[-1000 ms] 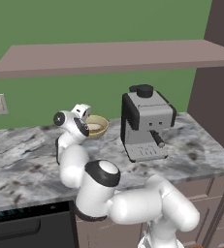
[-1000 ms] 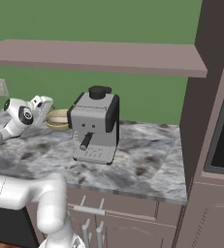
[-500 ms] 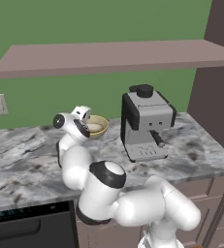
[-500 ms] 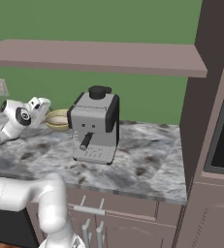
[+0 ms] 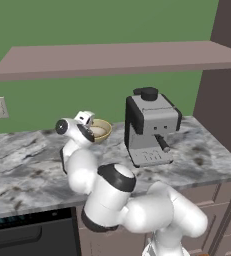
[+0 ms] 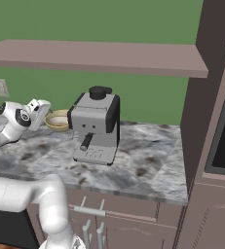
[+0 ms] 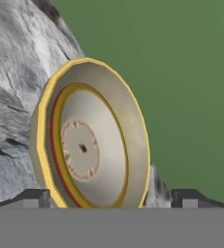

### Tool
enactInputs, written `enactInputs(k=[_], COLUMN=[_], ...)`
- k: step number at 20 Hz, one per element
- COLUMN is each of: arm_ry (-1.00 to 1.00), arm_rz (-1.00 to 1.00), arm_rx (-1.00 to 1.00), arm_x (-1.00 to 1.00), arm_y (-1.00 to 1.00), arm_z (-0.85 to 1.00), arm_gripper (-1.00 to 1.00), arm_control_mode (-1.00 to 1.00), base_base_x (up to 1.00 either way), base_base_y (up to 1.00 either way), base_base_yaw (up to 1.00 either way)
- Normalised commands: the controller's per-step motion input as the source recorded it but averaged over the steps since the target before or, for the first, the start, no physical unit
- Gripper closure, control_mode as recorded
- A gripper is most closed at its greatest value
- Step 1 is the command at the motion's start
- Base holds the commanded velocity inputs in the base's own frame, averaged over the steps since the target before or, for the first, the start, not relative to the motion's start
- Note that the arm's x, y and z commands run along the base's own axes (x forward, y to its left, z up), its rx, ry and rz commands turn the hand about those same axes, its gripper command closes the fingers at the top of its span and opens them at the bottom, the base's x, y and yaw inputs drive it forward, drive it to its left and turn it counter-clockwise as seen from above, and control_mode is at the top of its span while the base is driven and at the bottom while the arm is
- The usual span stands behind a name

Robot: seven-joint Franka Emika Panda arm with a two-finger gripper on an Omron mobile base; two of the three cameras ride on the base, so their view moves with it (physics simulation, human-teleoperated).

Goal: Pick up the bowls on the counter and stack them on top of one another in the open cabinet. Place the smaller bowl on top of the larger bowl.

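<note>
Near the back of the grey-and-white marbled stone desk [image 5: 32, 165], just left of the boxy silver-and-black coffee machine [image 5: 151, 127], sits the deep yellow-tan ceramic bowl with a darker gold rim [image 5: 100, 131]. The white arm's two-finger tool [image 7: 111, 198] is right at this bowl with its jaws spread wide, one dark tip on either side of the bowl's rim in the hand view, and nothing is gripped yet. The step in hand looks like the next pick: taking the larger bowl with the smaller one already stacked in it. Next, the tool probably needs to settle over the rim and close firmly, then lift the bowl to the long flat mauve-brown shelf board [image 5: 117, 57] overhead. The shallow orange-rimmed bowl sits inside the larger bowl.
</note>
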Motion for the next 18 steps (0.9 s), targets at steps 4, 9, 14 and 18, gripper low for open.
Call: enactInputs(k=[4, 9, 14, 18], arm_ry=[0.09, 0.04, 0.07, 0.07], arm_rz=[0.00, 0.00, 0.00, 0.00], arm_rx=[0.00, 0.00, 0.00, 0.00], arm_x=[0.02, 0.00, 0.00, 0.00], arm_y=[0.04, 0.00, 0.04, 0.06], arm_z=[-0.04, 0.00, -0.02, -0.09], arm_gripper=[-1.00, -1.00, -1.00, -1.00], arm_control_mode=[-1.00, -1.00, -1.00, -1.00], base_base_x=[0.00, 0.00, 0.00, 0.00], base_base_y=[0.00, 0.00, 0.00, 0.00], base_base_yaw=[0.00, 0.00, 0.00, 0.00])
